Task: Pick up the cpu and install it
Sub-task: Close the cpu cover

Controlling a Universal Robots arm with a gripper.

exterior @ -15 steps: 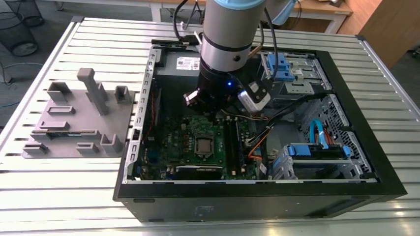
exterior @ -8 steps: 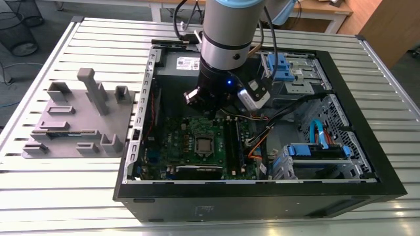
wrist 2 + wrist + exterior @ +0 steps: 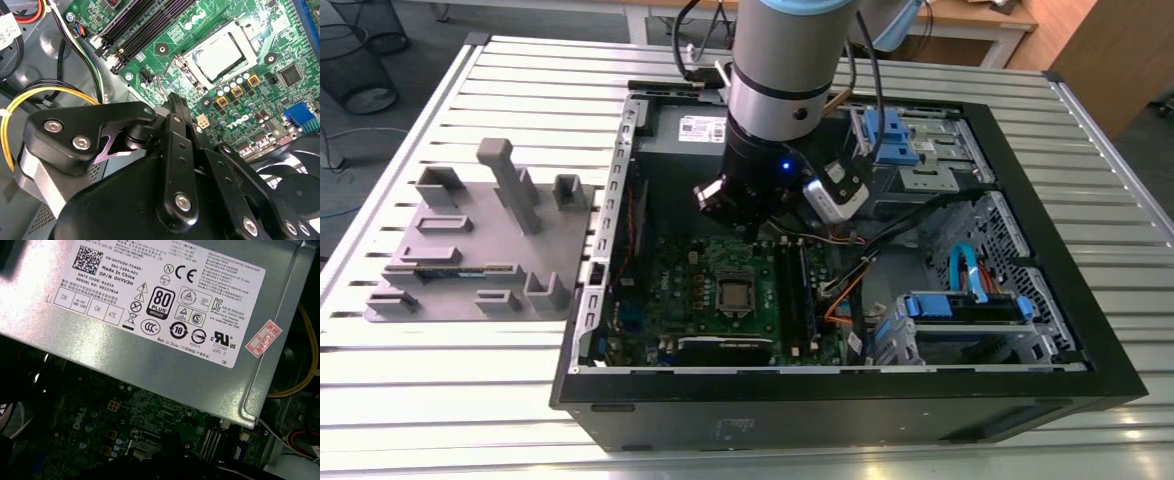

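Exterior view: the arm's gripper point(image 3: 744, 212) hangs inside the open computer case point(image 3: 1067, 385), above the far part of the green motherboard point(image 3: 670, 300); whether its fingers are open or closed cannot be told. The cpu point(image 3: 734, 293) lies flat in its socket point(image 3: 735, 279) near the board's centre, just nearer than the gripper. A grey fixture point(image 3: 474, 250) rests on the table at the exterior view's left. Second wrist view: the cpu point(image 3: 222, 54) sits square within the socket frame, silvery top upward, with no evident long axis. First wrist view: the labelled power supply point(image 3: 165, 315) overhangs the motherboard point(image 3: 90, 425).
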